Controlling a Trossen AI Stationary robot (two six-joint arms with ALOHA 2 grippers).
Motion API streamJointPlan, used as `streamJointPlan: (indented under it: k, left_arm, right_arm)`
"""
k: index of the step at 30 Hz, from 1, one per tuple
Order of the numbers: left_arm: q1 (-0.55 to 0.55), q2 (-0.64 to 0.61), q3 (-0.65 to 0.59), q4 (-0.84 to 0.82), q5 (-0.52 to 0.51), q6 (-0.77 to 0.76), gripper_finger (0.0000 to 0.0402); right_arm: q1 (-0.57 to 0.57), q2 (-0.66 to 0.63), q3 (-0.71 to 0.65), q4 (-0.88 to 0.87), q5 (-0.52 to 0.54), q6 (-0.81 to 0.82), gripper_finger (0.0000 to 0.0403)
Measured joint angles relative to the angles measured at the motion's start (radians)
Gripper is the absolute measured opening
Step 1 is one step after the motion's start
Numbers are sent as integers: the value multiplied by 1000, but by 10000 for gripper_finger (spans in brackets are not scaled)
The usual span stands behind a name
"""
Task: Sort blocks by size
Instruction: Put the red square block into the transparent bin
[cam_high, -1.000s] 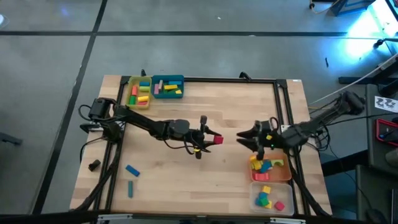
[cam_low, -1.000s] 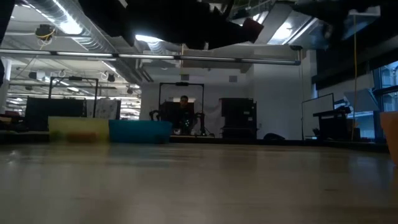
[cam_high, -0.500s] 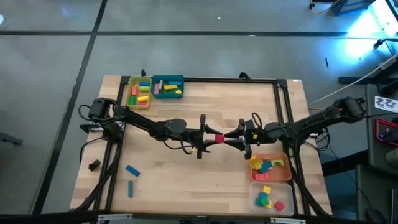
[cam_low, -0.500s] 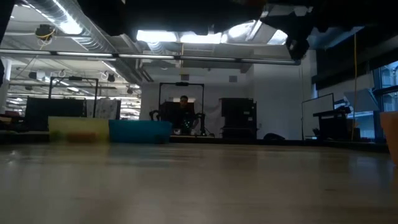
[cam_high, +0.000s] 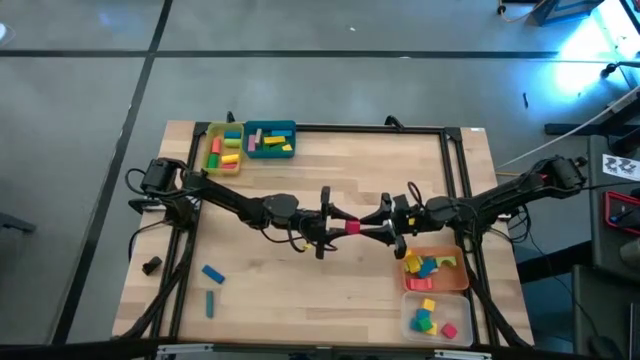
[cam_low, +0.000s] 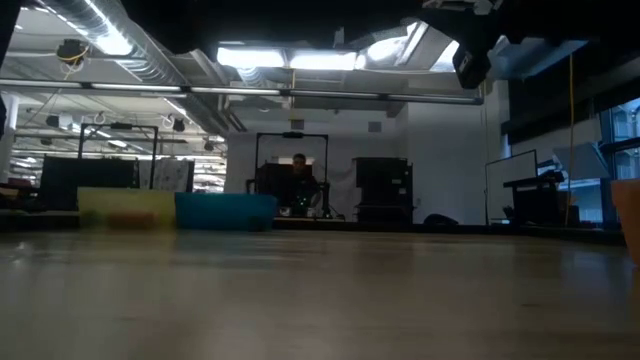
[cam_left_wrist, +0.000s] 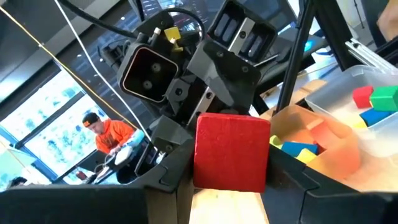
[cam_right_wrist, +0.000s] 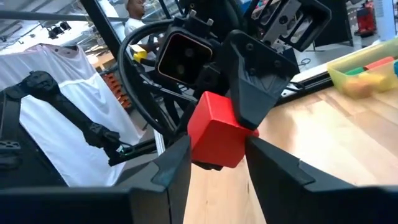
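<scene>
Light wooden table (cam_high: 300, 180) bearing yellow plastic tray (cam_high: 209, 150) beside teal plastic tray (cam_high: 270, 128), with orange plastic tray (cam_high: 463, 279) beside clear plastic tray (cam_high: 410, 325).

No legible text, label or number anywhere in view.
</scene>
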Motion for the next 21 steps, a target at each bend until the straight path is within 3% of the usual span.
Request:
streamJointPlan:
  k: [21]
  left_arm:
    - [0, 1, 0, -14, 31, 15, 131]
  right_arm:
    - [0, 0, 1, -21, 15, 12, 154]
